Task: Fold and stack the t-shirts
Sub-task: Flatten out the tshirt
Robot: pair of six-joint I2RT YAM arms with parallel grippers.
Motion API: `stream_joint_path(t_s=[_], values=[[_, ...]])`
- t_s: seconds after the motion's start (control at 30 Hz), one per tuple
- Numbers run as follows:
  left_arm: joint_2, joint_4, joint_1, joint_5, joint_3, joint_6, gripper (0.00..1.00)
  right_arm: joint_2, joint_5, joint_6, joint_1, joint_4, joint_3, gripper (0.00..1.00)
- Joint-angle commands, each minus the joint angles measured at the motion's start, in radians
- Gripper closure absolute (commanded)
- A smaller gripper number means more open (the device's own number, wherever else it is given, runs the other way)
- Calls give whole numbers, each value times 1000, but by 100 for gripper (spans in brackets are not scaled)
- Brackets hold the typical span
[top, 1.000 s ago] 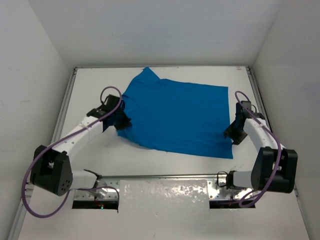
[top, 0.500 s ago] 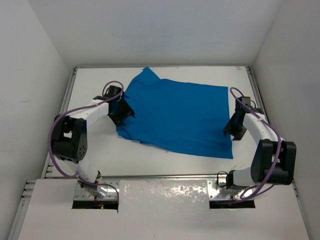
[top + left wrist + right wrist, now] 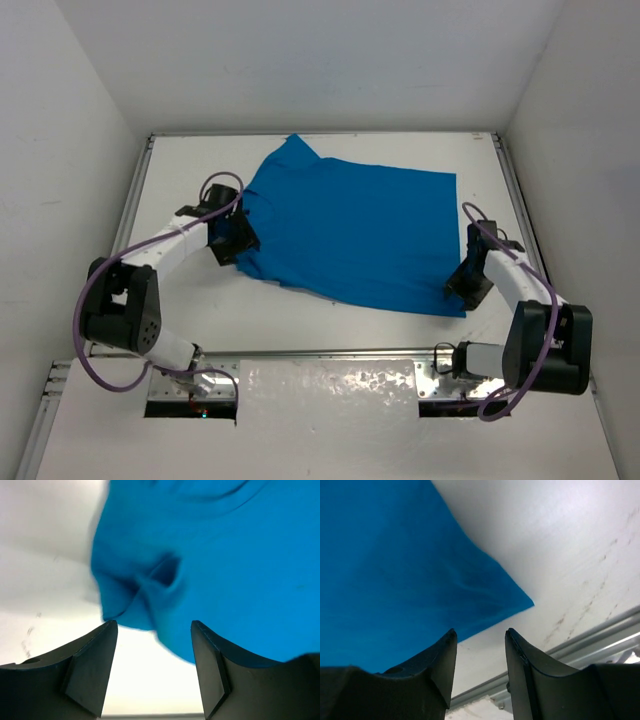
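The bright blue t-shirt (image 3: 350,230) lies spread across the middle of the white table, a sleeve poking out at its far left. My left gripper (image 3: 238,240) sits at the shirt's bunched left edge, open, with bare table between its fingers. In the left wrist view the crumpled blue cloth (image 3: 200,560) hangs just beyond the left gripper (image 3: 154,630). My right gripper (image 3: 462,283) is at the shirt's near right corner, open and empty. The right wrist view shows that corner (image 3: 517,600) lying flat ahead of the right gripper (image 3: 480,636).
White walls enclose the table on three sides. A metal rail (image 3: 330,352) runs along the near edge by the arm bases, and it shows as a grey strip (image 3: 590,645) in the right wrist view.
The left gripper has opened and let go of the shirt's left edge, and moved a little lower. The right gripper has slid nearer along the right edge to the near corner.
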State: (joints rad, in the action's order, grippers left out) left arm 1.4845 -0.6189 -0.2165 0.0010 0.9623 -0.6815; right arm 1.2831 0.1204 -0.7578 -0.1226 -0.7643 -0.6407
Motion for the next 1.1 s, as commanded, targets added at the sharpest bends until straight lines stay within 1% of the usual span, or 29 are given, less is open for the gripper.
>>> stream_joint_path(t_s=[0.0,0.13,0.27,0.47,0.57,0.67,0.7,0.77,0.8,0.83,0.9,0.97,1.0,1.03,1.07], values=[[-55,14,-18,-6,-48,-3,42,-27,-1,-98,3,-3,27,58],[-79,45,-37,-6,-117,-39,43,-22,-18,-132,3,20,32,58],[-93,123,-52,-6,-180,-75,44,-18,15,-146,1,46,27,58],[-23,174,-53,-38,-188,-93,45,-2,8,-173,3,121,75,58],[3,185,-53,-61,-178,-95,47,-8,50,-164,0,126,79,58],[23,186,-53,-70,-168,-92,56,8,65,-161,0,126,78,59],[25,189,-53,-73,-168,-92,66,15,68,-170,0,129,79,59],[22,192,-53,-78,-169,-93,78,16,87,-187,0,140,94,59],[16,192,-53,-79,-171,-93,92,13,90,-204,0,148,102,59],[13,186,-53,-79,-174,-93,100,9,94,-212,0,154,107,59],[-6,177,-55,-81,-177,-102,100,-1,122,-241,0,146,121,61],[-29,160,-54,-87,-200,-119,100,1,145,-245,0,143,127,69],[-56,154,-53,-87,-221,-125,100,5,154,-242,0,140,127,75],[-70,150,-53,-84,-232,-131,100,10,162,-239,-2,131,124,94],[-84,143,-53,-76,-244,-148,100,18,171,-238,-2,120,113,97]])
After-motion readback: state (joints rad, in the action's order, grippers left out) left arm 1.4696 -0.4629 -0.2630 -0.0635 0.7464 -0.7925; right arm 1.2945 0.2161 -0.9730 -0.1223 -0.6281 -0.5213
